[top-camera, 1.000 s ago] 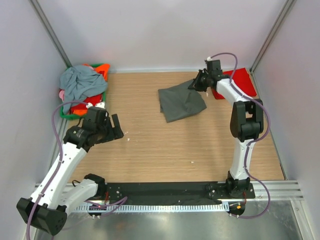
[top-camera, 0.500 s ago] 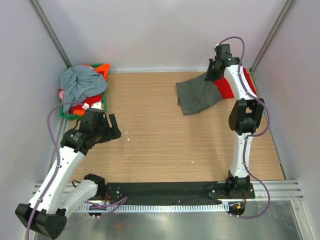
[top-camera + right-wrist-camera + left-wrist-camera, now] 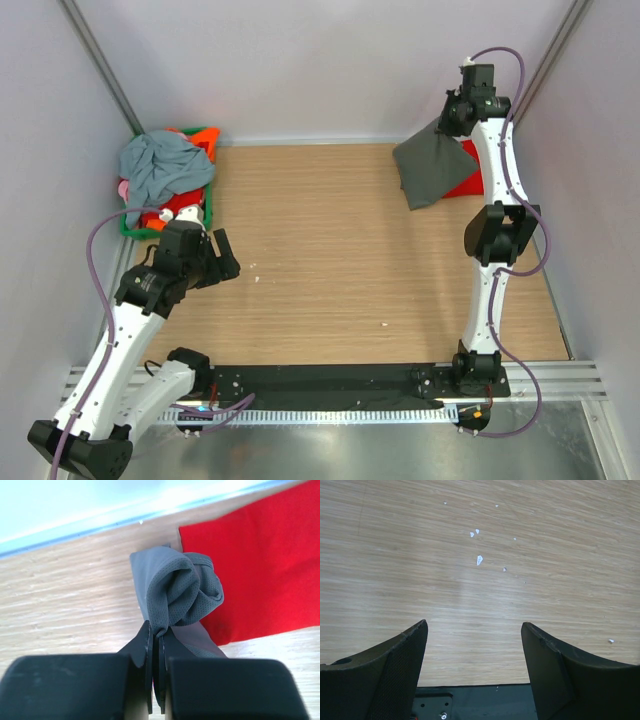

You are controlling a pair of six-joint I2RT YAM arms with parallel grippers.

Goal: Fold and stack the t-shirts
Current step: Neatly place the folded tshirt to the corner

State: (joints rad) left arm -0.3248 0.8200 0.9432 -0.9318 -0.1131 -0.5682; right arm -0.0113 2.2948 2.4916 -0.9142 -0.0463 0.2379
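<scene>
Pinching a bunched fold of the charcoal-grey t-shirt, the right gripper has its jaws pressed together on the cloth, with only a thin layer of fabric between the fingertips. That arm is stretched high toward the far right corner, and the shirt hangs from the gripper in a loose drape. Under and just behind it, a red t-shirt lies flat on the wooden table against the back wall. From above, the grey cloth covers only the left part of the red one; whether its lower edge touches it I cannot tell.

The left gripper hovers over bare wood near the left side with its fingers spread wide apart and nothing between them. A few white specks dot the table just ahead of it. Beyond that gripper, in the far left corner, a green basket holds a heap of other t-shirts, a blue-grey t-shirt on top with orange, red and pink cloth showing beneath.
</scene>
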